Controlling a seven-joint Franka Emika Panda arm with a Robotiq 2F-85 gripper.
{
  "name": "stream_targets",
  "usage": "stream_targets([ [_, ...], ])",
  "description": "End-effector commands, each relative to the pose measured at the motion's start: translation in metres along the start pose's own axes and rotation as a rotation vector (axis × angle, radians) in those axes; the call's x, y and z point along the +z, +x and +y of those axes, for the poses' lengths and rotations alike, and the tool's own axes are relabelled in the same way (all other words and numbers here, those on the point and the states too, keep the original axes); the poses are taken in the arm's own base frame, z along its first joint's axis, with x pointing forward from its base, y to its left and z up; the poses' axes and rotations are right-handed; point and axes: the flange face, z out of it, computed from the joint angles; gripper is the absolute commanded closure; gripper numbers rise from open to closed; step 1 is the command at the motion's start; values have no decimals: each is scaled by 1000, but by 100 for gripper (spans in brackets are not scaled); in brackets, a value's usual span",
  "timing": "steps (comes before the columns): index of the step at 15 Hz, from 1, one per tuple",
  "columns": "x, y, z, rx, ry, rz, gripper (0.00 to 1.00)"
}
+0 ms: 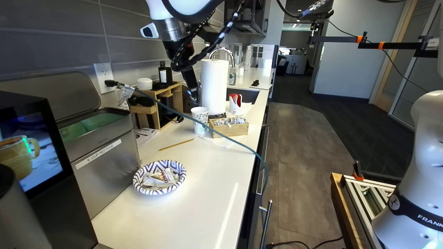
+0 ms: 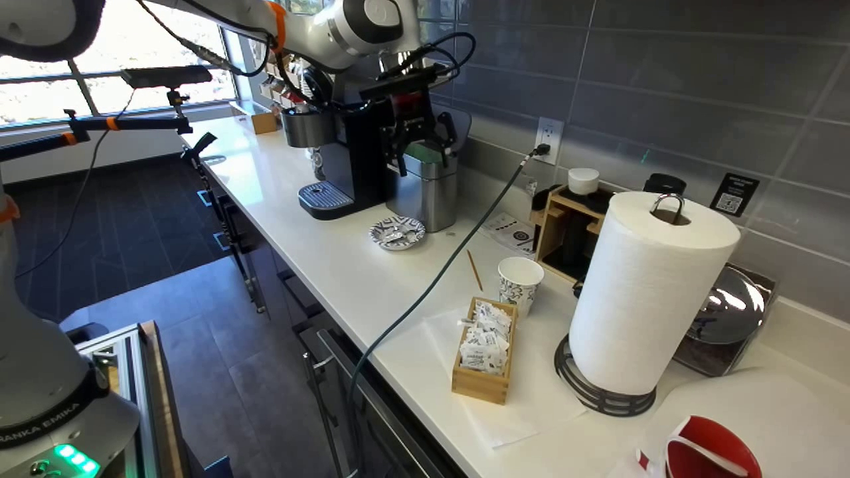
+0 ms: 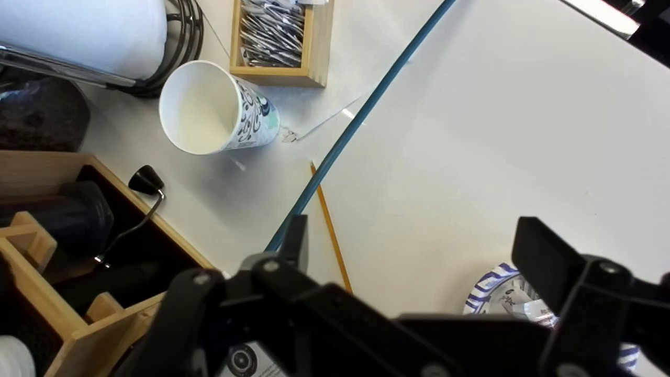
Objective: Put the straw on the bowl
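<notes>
The straw is a thin tan-yellow stick lying flat on the white counter in both exterior views. In the wrist view the straw passes under the cord, and its lower end is hidden by the gripper. The blue-and-white patterned bowl holds several wrappers; it also shows in an exterior view and, partly hidden by a finger, in the wrist view. My gripper is open and empty, above the counter, with its fingers wide apart. It also shows raised in an exterior view.
A teal cord stretches from the wall outlet across the counter, above the straw's level. A paper cup, a wooden box of packets and a paper towel roll stand nearby. A metal bin stands beside the bowl; a wooden organiser is near the straw.
</notes>
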Motion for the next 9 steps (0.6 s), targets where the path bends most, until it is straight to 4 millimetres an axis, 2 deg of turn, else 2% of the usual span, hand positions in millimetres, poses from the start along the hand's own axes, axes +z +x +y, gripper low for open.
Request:
stream_targets([
  [1, -2, 1, 1, 1, 1, -1, 0],
  [2, -3, 1, 1, 1, 0, -1, 0],
  [3, 9, 6, 1, -22, -11, -26, 0],
  [9, 105, 28, -2, -122, 68, -187, 0],
])
